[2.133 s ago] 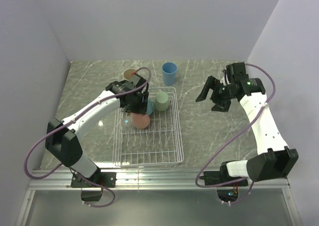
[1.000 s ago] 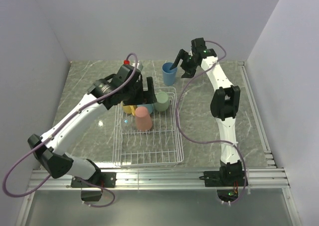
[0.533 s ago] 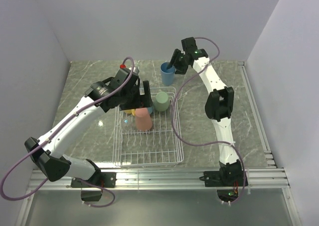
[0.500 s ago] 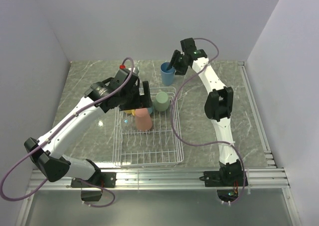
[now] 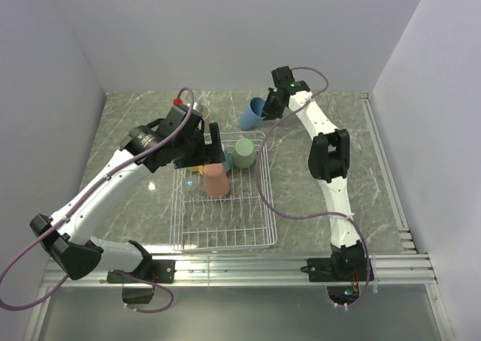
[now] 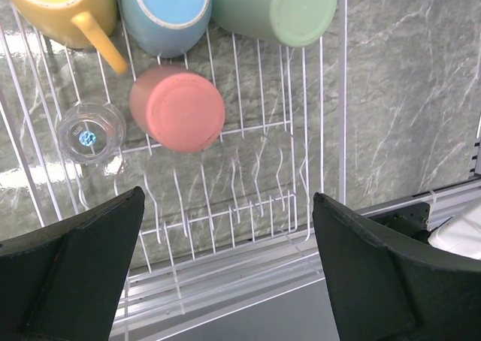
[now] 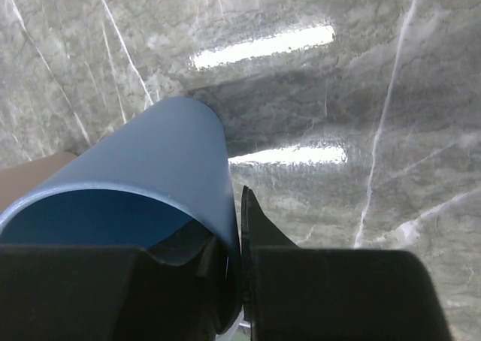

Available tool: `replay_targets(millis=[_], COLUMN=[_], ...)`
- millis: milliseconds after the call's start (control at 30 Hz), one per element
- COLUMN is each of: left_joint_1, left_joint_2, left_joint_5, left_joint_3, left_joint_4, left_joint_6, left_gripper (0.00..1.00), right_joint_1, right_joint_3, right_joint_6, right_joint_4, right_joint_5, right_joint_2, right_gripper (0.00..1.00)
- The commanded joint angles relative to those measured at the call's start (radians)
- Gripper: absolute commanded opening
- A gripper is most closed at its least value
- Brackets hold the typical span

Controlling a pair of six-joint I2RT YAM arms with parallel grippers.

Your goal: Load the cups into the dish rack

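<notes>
The blue cup (image 5: 251, 116) hangs tilted at the back of the table, just beyond the dish rack (image 5: 259, 206). My right gripper (image 5: 264, 106) is shut on its rim, one finger inside the cup (image 7: 150, 161) and one outside. In the rack (image 6: 342, 131) stand a yellow mug (image 6: 60, 7), a light-blue mug (image 6: 165, 10), a green cup (image 6: 274, 7) and a salmon-pink cup (image 6: 178, 110), all upside down. My left gripper (image 6: 229, 273) hovers open above the rack with nothing in it. A beige cup (image 7: 30, 177) shows beside the blue one.
A small clear glass (image 6: 89, 133) stands in the rack left of the salmon-pink cup. The front half of the rack holds only bare wire tines. The metal rail (image 5: 240, 270) of the arm bases runs along the near table edge.
My right gripper has closed on the blue cup's rim and tipped the cup to the right. My left gripper has risen above the rack, still open.
</notes>
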Motion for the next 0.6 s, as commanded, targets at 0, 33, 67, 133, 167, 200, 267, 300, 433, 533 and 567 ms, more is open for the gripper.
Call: replay_targets(millis=[0, 33, 67, 133, 167, 200, 267, 300, 433, 533, 567], left_joint_1=[0.003, 0.005, 0.008, 0.014, 0.022, 0.025, 0.036, 0.039, 0.098, 0.172, 0.212], left_joint_2=[-0.03, -0.036, -0.046, -0.047, -0.044, -0.044, -0.046, -0.049, -0.093, -0.162, -0.173], left_joint_5=[0.001, 0.004, 0.004, 0.004, 0.004, 0.004, 0.021, 0.03, 0.18, 0.389, 0.433], left_joint_3=[0.059, 0.063, 0.072, 0.089, 0.111, 0.122, 0.154, 0.16, 0.12, -0.011, -0.044], left_joint_4=[0.001, 0.007, 0.012, 0.006, 0.0, 0.001, 0.015, 0.048, 0.248, 0.523, 0.593], left_joint_6=[0.012, 0.015, 0.018, 0.031, 0.038, 0.044, 0.061, 0.07, 0.056, -0.023, -0.06], left_gripper=[0.99, 0.99, 1.0, 0.99, 0.99, 0.99, 0.99, 0.99, 0.99, 0.99, 0.99], right_joint_1=[-0.014, -0.031, -0.039, -0.06, -0.082, -0.094, -0.126, -0.135, -0.16, -0.155, -0.154], right_joint_3=[-0.031, -0.016, -0.008, 0.0, -0.005, -0.009, -0.038, -0.066, -0.456, -0.732, -0.805], right_joint_6=[0.004, 0.01, 0.021, 0.029, 0.033, 0.033, 0.029, 0.029, 0.084, 0.199, 0.295], right_joint_4=[0.024, 0.024, 0.024, 0.026, 0.032, 0.032, 0.043, 0.06, 0.278, 0.487, 0.635], right_joint_5=[0.0, -0.017, -0.029, -0.049, -0.072, -0.079, -0.133, -0.171, -0.45, -0.644, -0.681], right_joint_2=[-0.091, -0.114, -0.13, -0.186, -0.209, -0.234, -0.32, -0.355, -0.628, -0.812, -0.858], right_gripper=[0.0, 0.0, 0.0, 0.0, 0.0, 0.0, 0.0, 0.0, 0.0, 0.0, 0.0])
